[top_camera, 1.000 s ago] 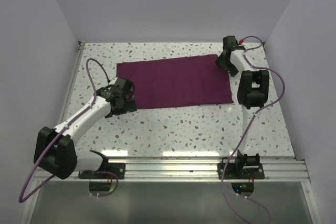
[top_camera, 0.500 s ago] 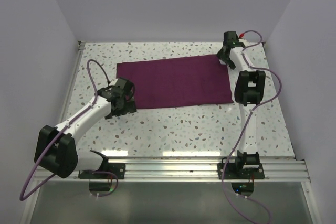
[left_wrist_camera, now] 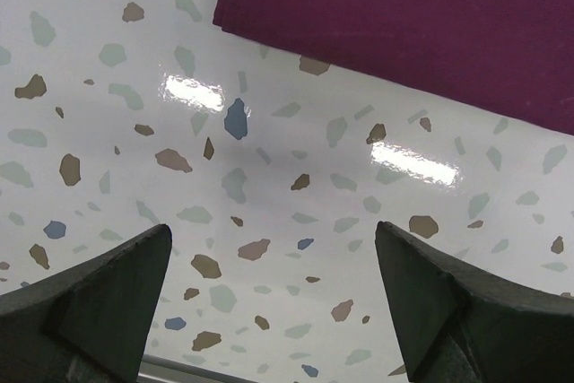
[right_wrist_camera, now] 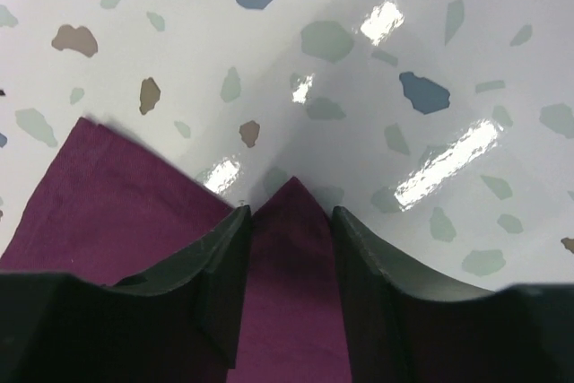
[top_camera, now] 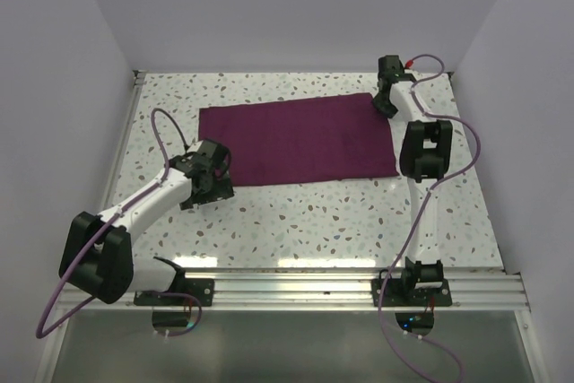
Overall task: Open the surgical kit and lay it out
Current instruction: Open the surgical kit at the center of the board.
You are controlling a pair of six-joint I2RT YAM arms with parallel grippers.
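right gripper (right_wrist_camera: 291, 217) is closing on the folded cloth wrap (top_camera: 296, 139) corner.

My left gripper (left_wrist_camera: 272, 248) hangs over bare table (left_wrist_camera: 108, 87), fingers spread, with the edge of the cloth wrap (left_wrist_camera: 404, 24) just ahead. My right gripper (right_wrist_camera: 291, 213), closing on a cloth corner, sits near the back wall (top_camera: 296, 6)

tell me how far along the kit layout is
Early. Nothing looks done: the cloth wrap lies flat and folded shut. In hand: the right gripper is closing on its far right corner, while the left gripper hangs open over the table by the near left corner. Left: unfolding it and laying out the contents, none visible yet.
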